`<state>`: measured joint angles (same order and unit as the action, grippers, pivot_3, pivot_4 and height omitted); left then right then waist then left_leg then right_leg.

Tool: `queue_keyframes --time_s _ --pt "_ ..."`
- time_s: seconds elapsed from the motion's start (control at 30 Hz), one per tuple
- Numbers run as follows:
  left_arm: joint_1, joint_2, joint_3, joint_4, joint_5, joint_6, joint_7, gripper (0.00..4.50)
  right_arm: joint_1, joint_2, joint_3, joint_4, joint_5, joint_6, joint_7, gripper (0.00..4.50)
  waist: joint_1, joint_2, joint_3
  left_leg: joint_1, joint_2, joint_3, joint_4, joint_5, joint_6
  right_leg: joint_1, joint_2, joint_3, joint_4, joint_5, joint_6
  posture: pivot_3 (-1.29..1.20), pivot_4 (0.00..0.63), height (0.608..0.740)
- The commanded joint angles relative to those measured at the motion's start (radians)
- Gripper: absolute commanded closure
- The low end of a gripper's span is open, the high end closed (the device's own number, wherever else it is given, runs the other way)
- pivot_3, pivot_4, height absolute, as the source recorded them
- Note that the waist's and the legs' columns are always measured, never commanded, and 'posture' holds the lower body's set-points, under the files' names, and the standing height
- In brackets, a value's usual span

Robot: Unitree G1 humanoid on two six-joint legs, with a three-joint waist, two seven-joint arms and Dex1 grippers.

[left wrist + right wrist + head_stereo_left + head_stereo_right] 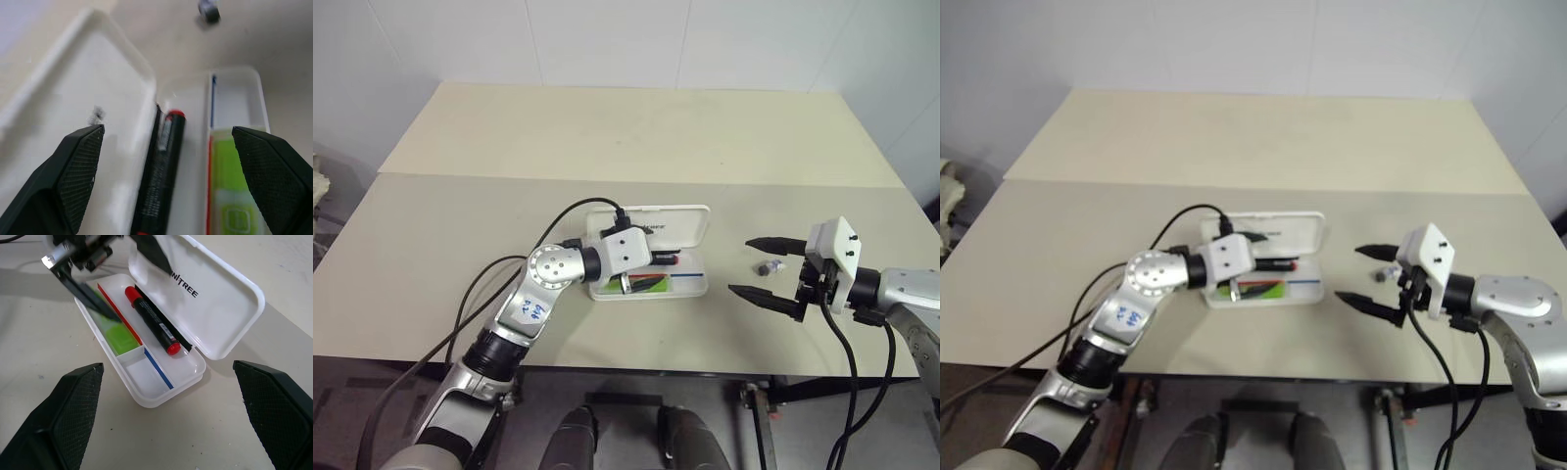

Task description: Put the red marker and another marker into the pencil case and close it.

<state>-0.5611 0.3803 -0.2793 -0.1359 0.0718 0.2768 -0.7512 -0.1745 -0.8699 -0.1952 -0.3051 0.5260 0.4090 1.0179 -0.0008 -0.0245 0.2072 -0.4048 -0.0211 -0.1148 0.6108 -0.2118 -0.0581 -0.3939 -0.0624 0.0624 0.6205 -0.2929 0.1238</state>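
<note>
Pencil case (222,298) sits open near the middle of the table (460,225), lid tilted back toward the far side, base toward me. I see the red marker (152,321) lying in the base along the hinge side, red at both ends, black barrel. Flat green-and-white item (117,335) lies in the neighbouring compartment, on the other side of the red divider line; the short section next to it with the blue line has nothing in it

Left gripper (643,277) hangs just over the open base – fingers spread wide, nothing between them. In the left wrist view one finger (73,171) is over the lid and the other over the green item side, marker in the gap below

Right gripper (766,268) is off to the right of the case, well clear of it, fingers wide apart and holding nothing. Small dark object (768,267) lies on the table between its fingertips – can't tell what it is
</note>
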Motion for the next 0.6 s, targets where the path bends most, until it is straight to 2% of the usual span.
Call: queue_keyframes --time_s 0.03,0.23,0.47,0.6 --pt "0.032 0.018 0.054 -0.127 -0.083 0.049 -0.028 0.05 -0.006 -0.002 -0.007 0.000 -0.006 -0.026 0.014 0.00 -0.002 0.000 0.000 0.000 0.000 0.000 0.000 0.000 0.000 0.000 0.000 0.000 0.000 0.000 0.000 0.00 0.150 0.740" --pt "0.112 0.049 0.140 -0.232 -0.231 0.076 -0.074 0.05 -0.019 -0.004 0.006 0.055 -0.042 -0.046 0.019 0.00 -0.001 0.000 0.000 0.001 0.000 0.000 0.000 0.000 0.000 0.000 0.000 0.000 0.000 0.000 -0.001 0.00 0.150 0.740" --pt "0.187 0.102 0.199 -0.267 -0.371 0.029 -0.164 0.05 -0.052 0.013 -0.006 0.218 -0.109 -0.107 -0.018 0.00 -0.002 0.000 0.000 0.001 0.000 0.001 0.000 0.000 0.000 0.000 0.000 0.000 0.000 -0.004 -0.008 0.00 0.150 0.740" --pt "0.228 0.158 0.224 -0.260 -0.395 0.013 -0.197 0.05 -0.068 0.026 0.003 0.285 -0.151 -0.124 -0.058 0.00 -0.003 0.001 0.000 0.001 0.001 0.001 0.000 0.000 0.000 0.000 0.000 0.001 0.000 -0.004 -0.008 0.00 0.150 0.740"
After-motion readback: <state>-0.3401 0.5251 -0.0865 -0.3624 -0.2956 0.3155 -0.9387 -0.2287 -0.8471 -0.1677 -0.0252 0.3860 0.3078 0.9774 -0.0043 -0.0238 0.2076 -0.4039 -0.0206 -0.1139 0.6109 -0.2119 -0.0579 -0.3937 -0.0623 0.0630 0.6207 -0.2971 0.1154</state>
